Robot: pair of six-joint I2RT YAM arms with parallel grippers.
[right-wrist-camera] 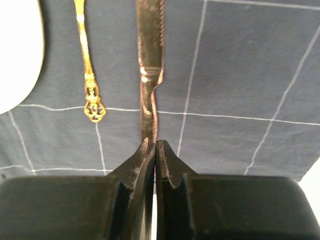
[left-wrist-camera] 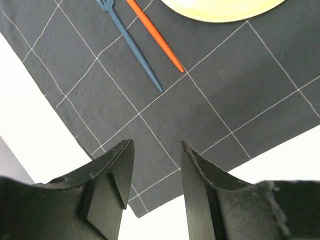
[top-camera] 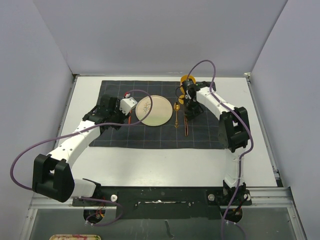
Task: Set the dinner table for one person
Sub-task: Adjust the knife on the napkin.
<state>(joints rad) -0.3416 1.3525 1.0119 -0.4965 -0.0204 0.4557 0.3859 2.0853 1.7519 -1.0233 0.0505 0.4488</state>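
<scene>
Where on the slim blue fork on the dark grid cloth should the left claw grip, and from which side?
Grip the slim blue fork near its pointed handle end, from straight above, fingers across the shaft. It lies flat on the dark grid cloth, and that end points at the open left claw, clear of the thin orange utensil.

Left gripper (left-wrist-camera: pixel 157 145) half open; right gripper (right-wrist-camera: pixel 151 145) closed.

Flat on white desk (top-camera: pixel 165 167): dark grey cloth (top-camera: pixel 150 139) with thin light grid, spread across far half.
</scene>
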